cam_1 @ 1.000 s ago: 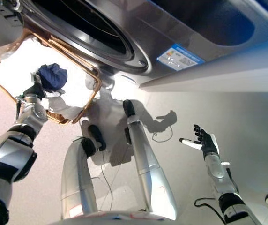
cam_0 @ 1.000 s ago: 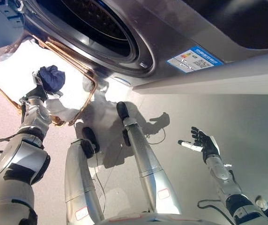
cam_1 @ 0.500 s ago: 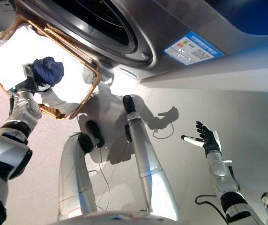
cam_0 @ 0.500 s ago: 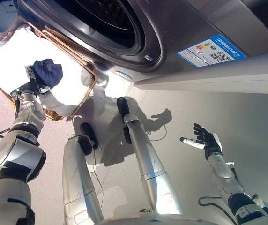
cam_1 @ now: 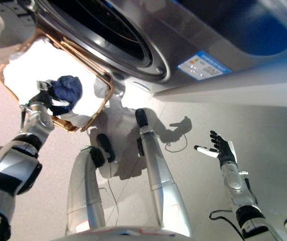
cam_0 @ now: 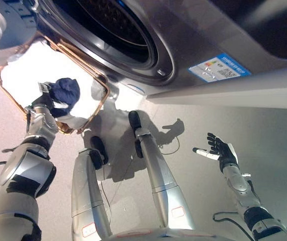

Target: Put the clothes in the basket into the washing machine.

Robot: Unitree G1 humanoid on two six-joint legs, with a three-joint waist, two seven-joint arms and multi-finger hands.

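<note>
My left hand [cam_0: 43, 102] is shut on a bunched dark blue cloth [cam_0: 66, 92] and holds it above the woven basket [cam_0: 99, 100], which holds white clothes [cam_0: 38, 64]. The washing machine [cam_0: 183, 45] stands just behind, its round drum opening [cam_0: 114, 25] dark and open, up and to the right of the cloth. The hand and cloth also show in the right eye view [cam_1: 66, 91]. My right hand [cam_0: 221, 152] is open, held out over the floor at the lower right, empty.
The machine's open door [cam_0: 3, 25] shows at the upper left, above the basket. A label [cam_0: 219, 67] sits on the machine's front panel. Grey floor [cam_0: 264, 120] stretches to the right.
My left hand has carried the blue cloth a little to the right, nearer the basket's right rim and the drum. The camera has shifted. My right hand has stayed where it was.
</note>
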